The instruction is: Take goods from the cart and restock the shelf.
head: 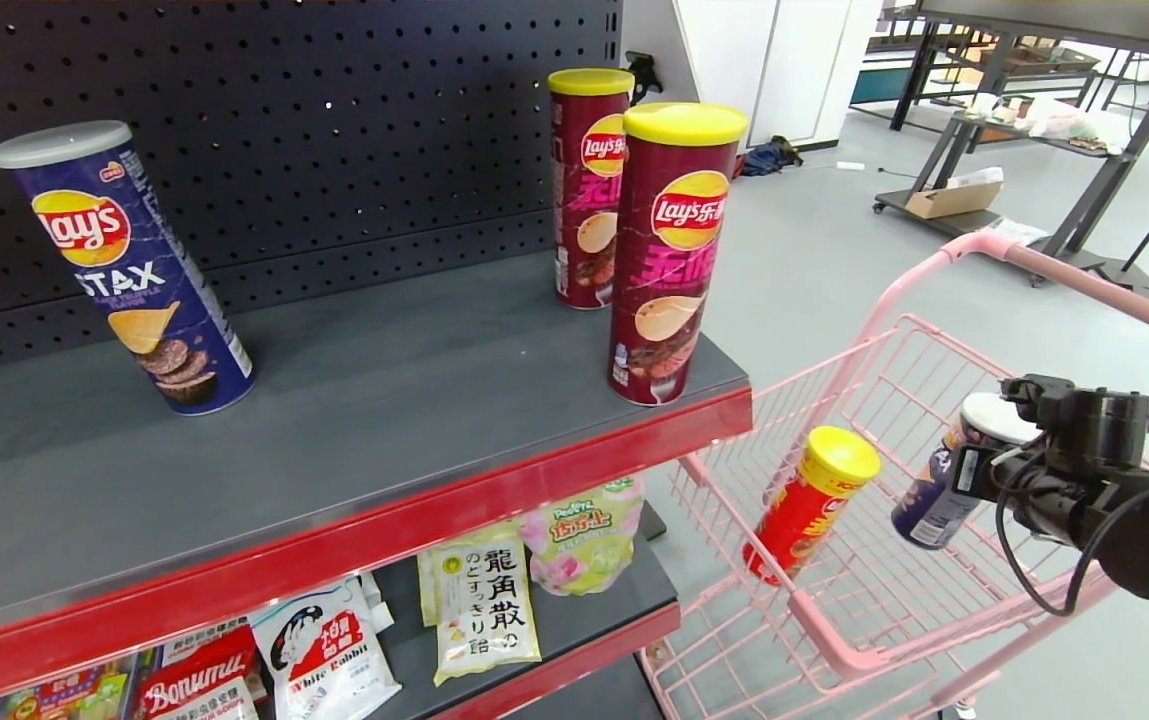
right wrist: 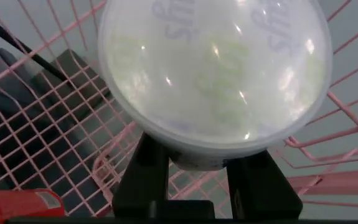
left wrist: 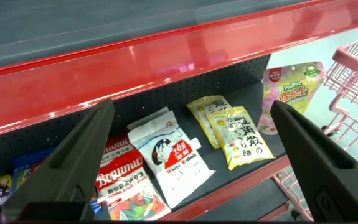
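Two cans are showing at the near right, a white-lidded blue can (head: 934,500) being clamped by the right gripper (head: 974,465) over the pink cart (head: 894,310) and a red can (head: 809,505) leaning inside it, while the left gripper (left wrist: 191,106) is hanging with fingers apart before the lower shelf (left wrist: 241,180), and farther left maroon cans (head: 669,250) are standing on the upper shelf (head: 384,400).

Grey shelf (head: 384,400), blue can (head: 129,270), two maroon cans (head: 674,260), snack packets (head: 479,600) on lower shelf (head: 584,615)
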Tool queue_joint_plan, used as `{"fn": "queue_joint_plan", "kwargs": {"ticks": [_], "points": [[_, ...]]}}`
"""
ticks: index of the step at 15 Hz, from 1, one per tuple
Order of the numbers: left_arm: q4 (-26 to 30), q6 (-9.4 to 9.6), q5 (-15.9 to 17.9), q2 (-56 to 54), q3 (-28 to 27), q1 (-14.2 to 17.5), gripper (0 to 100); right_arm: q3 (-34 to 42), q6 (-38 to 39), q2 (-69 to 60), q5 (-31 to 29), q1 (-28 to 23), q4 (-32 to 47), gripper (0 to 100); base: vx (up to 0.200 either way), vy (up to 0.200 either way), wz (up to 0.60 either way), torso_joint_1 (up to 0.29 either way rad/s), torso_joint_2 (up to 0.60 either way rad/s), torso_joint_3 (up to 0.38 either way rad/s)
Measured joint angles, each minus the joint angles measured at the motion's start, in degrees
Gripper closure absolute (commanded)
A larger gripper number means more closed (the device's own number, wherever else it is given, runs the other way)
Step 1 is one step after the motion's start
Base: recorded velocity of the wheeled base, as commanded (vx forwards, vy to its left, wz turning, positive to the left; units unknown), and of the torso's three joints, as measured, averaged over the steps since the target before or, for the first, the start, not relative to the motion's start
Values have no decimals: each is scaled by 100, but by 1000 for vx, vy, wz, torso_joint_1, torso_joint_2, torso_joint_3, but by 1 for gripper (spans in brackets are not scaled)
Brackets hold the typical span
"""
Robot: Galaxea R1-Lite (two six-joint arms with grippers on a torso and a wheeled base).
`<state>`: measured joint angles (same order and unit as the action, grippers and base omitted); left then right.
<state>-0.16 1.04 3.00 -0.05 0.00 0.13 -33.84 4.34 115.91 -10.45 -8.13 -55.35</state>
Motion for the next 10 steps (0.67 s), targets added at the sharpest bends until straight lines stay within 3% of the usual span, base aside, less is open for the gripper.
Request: {"fn": "queue_joint_plan", "kwargs": {"ticks": [5,10], "points": [[0,2,0,0,0,2,0,645,-11,-1467,183,350,39,100,0,0,0,0,0,0],[0,9,0,0,0,2,0,1406,-38,-3601,750,681,471,100,0,0,0,0,0,0]]}}
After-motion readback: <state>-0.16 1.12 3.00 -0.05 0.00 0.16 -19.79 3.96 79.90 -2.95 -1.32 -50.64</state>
